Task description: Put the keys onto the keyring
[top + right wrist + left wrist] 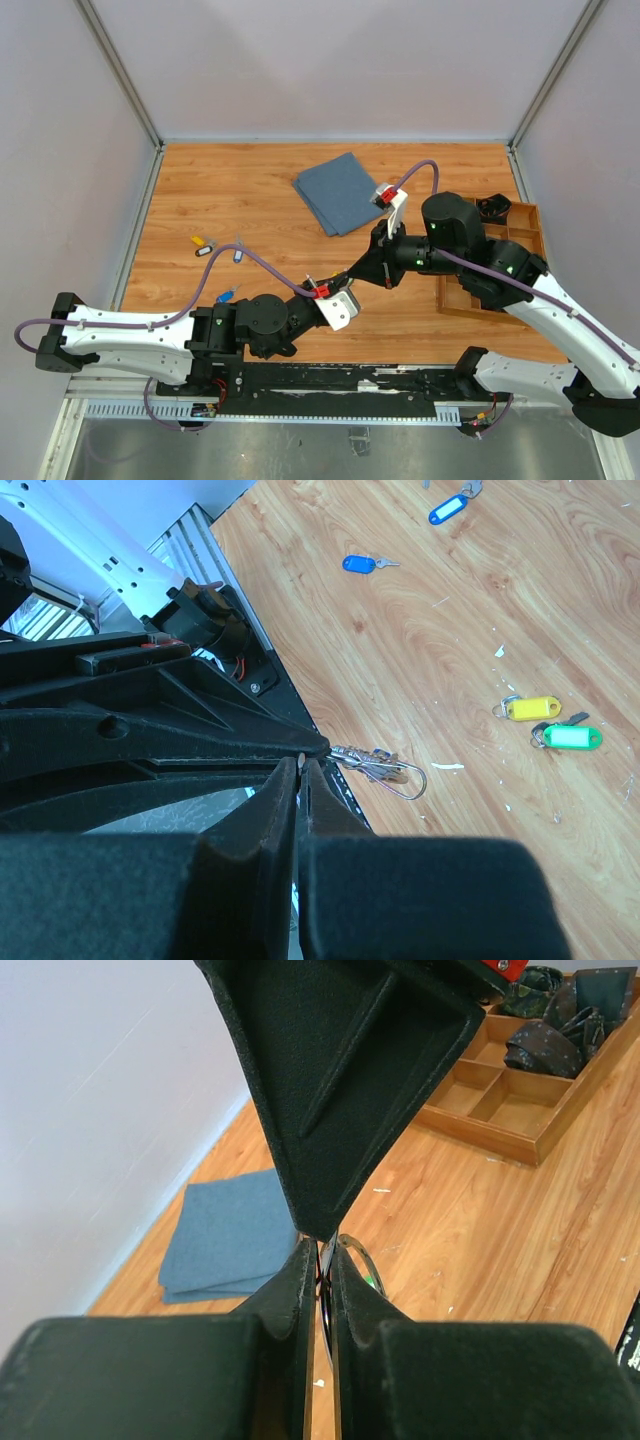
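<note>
— Top external view: what is seen over the bench?
— The left hand and the right hand are seen tip to tip above the middle of the wood, nearer than a folded blue cloth.
— How is the left hand set?
— It is pinched narrow on the keyring. The wire is gripped between its fingers, and a silver arc is shown beside them in the left wrist view.
— And the right hand?
— Its fingers are pressed together with no gap (whether anything is caught between them cannot be told). Its tip is set against the left hand's tip, and the ring is seen jutting out just beside that meeting point.
— Where are the keys found?
— They are scattered flat on the bench, well apart from both hands. A yellow tag and a green tag are laid just beside each other, and two blue tags are seen farther off.
— Anything else?
— A wooden tray with compartments is placed on the right side.
</note>
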